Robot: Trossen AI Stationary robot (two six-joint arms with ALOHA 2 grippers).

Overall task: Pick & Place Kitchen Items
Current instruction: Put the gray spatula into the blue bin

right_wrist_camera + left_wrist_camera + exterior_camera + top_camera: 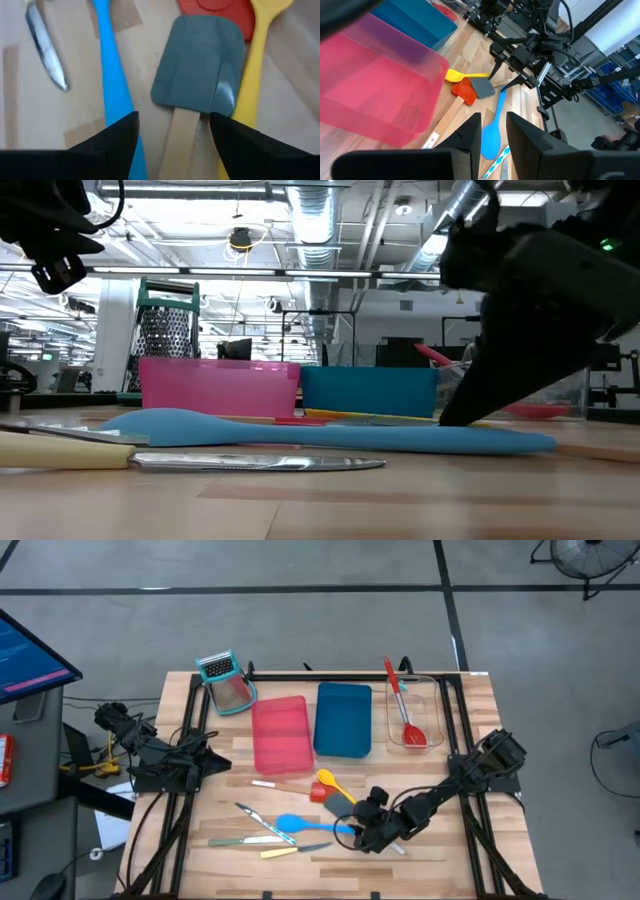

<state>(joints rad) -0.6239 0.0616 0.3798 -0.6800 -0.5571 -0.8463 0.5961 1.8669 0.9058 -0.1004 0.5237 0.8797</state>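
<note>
Pale wood-plank desk (440, 850) carries translucent pink (280, 733), blue (342, 720) and clear (415, 690) plastic trays. Right hand (172, 132) hangs low with fingers spread either side of the grey spatula's (199, 65) flat wooden handle, the blade matte and squarish, beside a glossy blue spoon (112, 75) and yellow spoon (252, 60). Left hand (492, 131) hovers by the pink tray, fingers slightly parted, gripping nothing. No writing is legible.
</note>
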